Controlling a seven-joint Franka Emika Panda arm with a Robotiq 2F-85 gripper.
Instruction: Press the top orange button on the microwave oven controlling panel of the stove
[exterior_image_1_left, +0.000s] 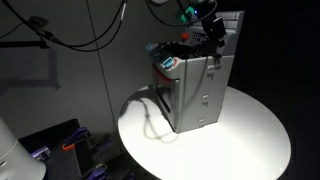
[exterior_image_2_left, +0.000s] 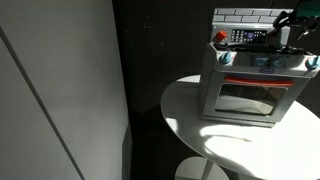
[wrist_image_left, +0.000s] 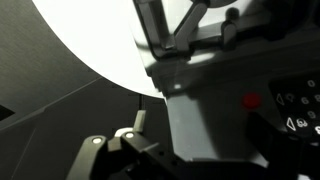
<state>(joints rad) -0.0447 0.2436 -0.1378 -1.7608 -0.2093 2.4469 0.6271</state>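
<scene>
Tool: over stove top, jaw state cannot be told | Panel: just below and beside tool, against tiled wall | Handling: rigid, light plastic; button small, to be pressed with a fingertip, not grasped; hard push may slide stove on worktop

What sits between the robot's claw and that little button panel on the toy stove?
In an exterior view, only open air lies between gripper and panel.
</scene>
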